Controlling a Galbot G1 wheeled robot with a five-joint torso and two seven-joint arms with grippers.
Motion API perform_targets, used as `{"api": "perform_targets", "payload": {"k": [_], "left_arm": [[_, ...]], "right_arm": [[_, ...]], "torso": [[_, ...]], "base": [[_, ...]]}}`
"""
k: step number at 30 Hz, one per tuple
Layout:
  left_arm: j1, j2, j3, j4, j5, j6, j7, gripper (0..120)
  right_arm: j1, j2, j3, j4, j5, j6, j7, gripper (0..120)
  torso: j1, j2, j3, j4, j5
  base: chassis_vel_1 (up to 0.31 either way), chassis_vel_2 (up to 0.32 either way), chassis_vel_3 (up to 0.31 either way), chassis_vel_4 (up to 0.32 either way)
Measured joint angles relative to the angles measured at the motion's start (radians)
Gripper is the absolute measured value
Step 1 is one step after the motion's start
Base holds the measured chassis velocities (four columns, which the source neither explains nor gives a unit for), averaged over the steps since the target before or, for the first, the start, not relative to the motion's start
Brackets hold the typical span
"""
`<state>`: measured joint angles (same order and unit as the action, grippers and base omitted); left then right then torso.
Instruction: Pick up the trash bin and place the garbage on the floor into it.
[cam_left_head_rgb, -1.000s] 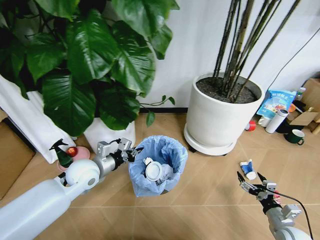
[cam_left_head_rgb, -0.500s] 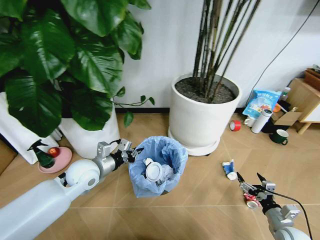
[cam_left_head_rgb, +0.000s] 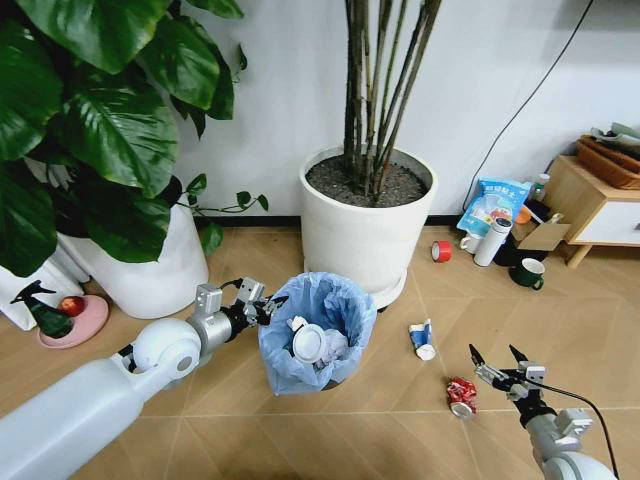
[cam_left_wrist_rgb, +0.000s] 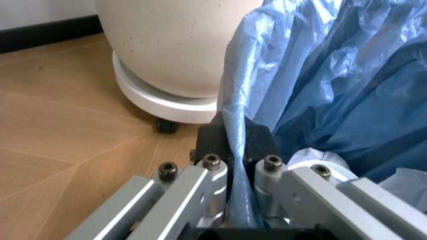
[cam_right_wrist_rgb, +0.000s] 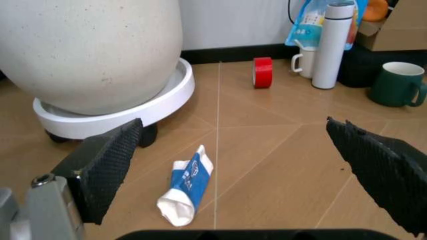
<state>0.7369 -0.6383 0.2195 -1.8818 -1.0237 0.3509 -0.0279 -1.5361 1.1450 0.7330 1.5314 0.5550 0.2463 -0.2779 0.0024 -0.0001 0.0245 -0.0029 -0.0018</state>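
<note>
Trash bin (cam_left_head_rgb: 317, 335) on floor (cam_left_head_rgb: 380, 420), left gripper (cam_left_head_rgb: 262, 305) pinching its blue liner rim, jaws pressed together on the plastic. Right gripper (cam_left_head_rgb: 497, 362) hovers, jaws spread, beside crushed red-white can (cam_left_head_rgb: 461, 395); blue-white packet (cam_right_wrist_rgb: 185, 185) lies near plant pot (cam_left_head_rgb: 365, 225).

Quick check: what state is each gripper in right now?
Left gripper: shut on the light-blue plastic liner of the small black trash bin.
Right gripper: open, empty, above the floor.
</note>
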Motion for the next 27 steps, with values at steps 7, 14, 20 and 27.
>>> {"api": "perform_targets", "payload": {"k": [7,14,20,27], "left_arm": [[-0.005,-0.001,0.006,0.007,-0.001,0.000,0.000,0],[-0.005,-0.003,0.009,0.013,-0.001,-0.001,0.000,0],[-0.001,-0.008,0.002,0.023,0.002,-0.005,0.006,0],[-0.010,-0.010,0.012,0.027,0.002,-0.005,0.008,0]], "right_arm": [[0.028,0.004,-0.039,-0.009,-0.006,-0.005,0.042,100],[0.004,-0.004,-0.058,0.006,-0.053,-0.094,0.138,100],[-0.037,0.006,-0.055,-0.004,-0.056,-0.118,0.180,100],[-0.031,0.037,-0.092,-0.040,-0.041,-0.158,0.225,100]], "torso": [[0.000,0.000,0.000,0.0007,-0.0001],[0.000,0.000,0.000,0.0002,-0.0001],[0.000,0.000,0.000,-0.0001,-0.0002],[0.000,0.000,0.000,0.0003,-0.0002]], "base": [[0.031,0.025,-0.018,-0.017],[0.007,0.005,-0.003,-0.003],[0.000,0.000,0.000,0.000],[0.000,0.000,0.000,0.000]]}}
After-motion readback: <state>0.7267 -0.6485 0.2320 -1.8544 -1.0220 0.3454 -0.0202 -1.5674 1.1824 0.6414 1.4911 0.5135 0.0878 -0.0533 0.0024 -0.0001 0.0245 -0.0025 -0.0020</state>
